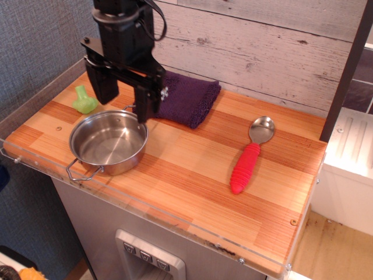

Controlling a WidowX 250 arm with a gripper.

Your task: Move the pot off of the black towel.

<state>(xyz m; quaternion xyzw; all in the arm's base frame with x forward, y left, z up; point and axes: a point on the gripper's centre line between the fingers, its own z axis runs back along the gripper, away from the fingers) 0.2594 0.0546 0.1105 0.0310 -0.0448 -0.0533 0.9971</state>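
The shiny steel pot (109, 142) stands on the bare wooden counter at the front left, with one wire handle toward the front edge. The dark purple-black towel (187, 98) lies flat behind and to the right of it, near the back wall, with nothing on it. My gripper (124, 102) hangs open and empty above the pot's far rim, with its two black fingers apart and clear of the pot.
A small green object (84, 101) sits left of the pot near the counter's left edge. A metal spoon with a red handle (249, 156) lies at the right middle. A wooden plank wall (262, 52) runs along the back.
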